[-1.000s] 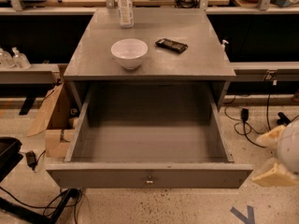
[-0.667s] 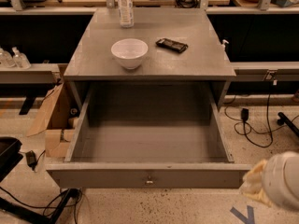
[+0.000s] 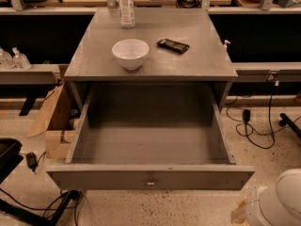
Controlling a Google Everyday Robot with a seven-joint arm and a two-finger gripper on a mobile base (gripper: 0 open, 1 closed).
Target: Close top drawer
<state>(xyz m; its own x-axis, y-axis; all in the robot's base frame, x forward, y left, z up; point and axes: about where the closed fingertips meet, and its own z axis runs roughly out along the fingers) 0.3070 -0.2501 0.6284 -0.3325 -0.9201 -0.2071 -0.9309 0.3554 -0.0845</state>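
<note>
The top drawer (image 3: 150, 177) of the grey cabinet stands pulled far out toward me. Its long flat front panel has a small metal knob (image 3: 150, 181) at the centre, and the inside (image 3: 150, 145) is bare. My gripper (image 3: 270, 204) shows as a white rounded shape with a tan part at the bottom right corner. It is low, just right of the drawer front's right end, and apart from it.
On the cabinet top (image 3: 197, 62) are a white bowl (image 3: 130, 53), a clear plastic bottle (image 3: 125, 6) and a dark flat packet (image 3: 173, 45). A cardboard box (image 3: 54, 121) stands left of the cabinet. Cables (image 3: 256, 126) lie on the floor at right, black gear (image 3: 9, 157) at left.
My gripper has dropped from beside the drawer's right side to the bottom right corner and shifted slightly left. The drawer has not moved.
</note>
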